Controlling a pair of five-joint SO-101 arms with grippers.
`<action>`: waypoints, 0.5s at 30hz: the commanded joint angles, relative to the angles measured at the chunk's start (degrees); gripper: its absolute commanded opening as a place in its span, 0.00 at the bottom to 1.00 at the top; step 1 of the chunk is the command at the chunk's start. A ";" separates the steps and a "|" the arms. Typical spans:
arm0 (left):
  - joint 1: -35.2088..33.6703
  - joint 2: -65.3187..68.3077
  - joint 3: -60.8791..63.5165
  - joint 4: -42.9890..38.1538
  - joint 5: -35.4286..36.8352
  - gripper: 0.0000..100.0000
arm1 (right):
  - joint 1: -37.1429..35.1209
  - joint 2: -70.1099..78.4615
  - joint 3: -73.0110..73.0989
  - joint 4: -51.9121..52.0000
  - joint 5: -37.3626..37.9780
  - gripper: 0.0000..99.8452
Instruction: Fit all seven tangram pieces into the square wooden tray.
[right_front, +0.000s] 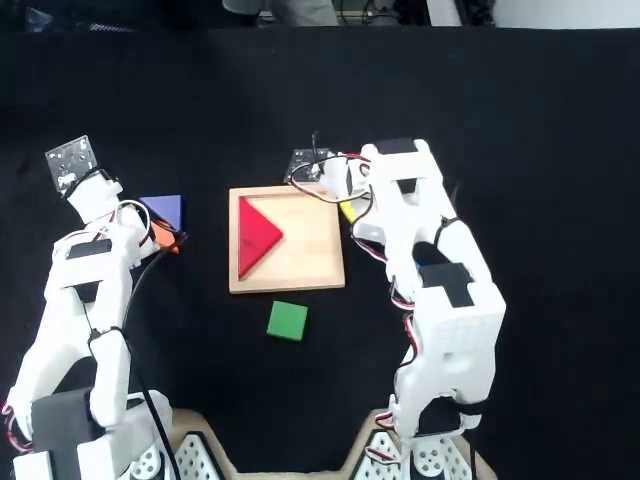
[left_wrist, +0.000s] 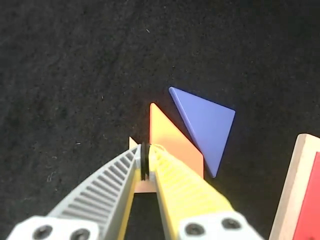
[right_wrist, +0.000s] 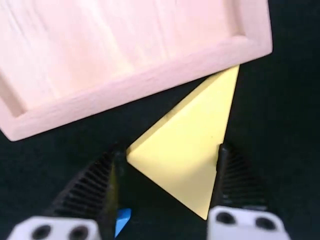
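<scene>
R gripper (right_wrist: 169, 152) clasps yellow triangle (right_wrist: 192, 135); L gripper (left_wrist: 144, 161) is shut and empty over orange parallelogram (left_wrist: 172, 142).

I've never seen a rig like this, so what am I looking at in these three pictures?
Two small robot arms stand at a black table. One picture looks down from above; the other two come from cameras on the arms' wrists. On the table: a green square, a blue triangle, and a tray holding a red triangle. The left pincer is shut over an orange parallelogram; the right pincer seems to grip a yellow triangle beside the tray.
</scene>
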 joint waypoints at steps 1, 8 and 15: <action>0.57 -0.26 -0.92 -0.97 -0.62 0.05 | -0.26 1.19 -0.22 1.32 0.70 0.18; 0.57 -0.26 -1.01 -0.97 -0.62 0.05 | 6.33 1.45 -6.29 2.55 0.70 0.18; 0.57 -0.26 -1.10 -0.97 -0.62 0.05 | 7.65 1.45 -16.57 17.14 0.88 0.18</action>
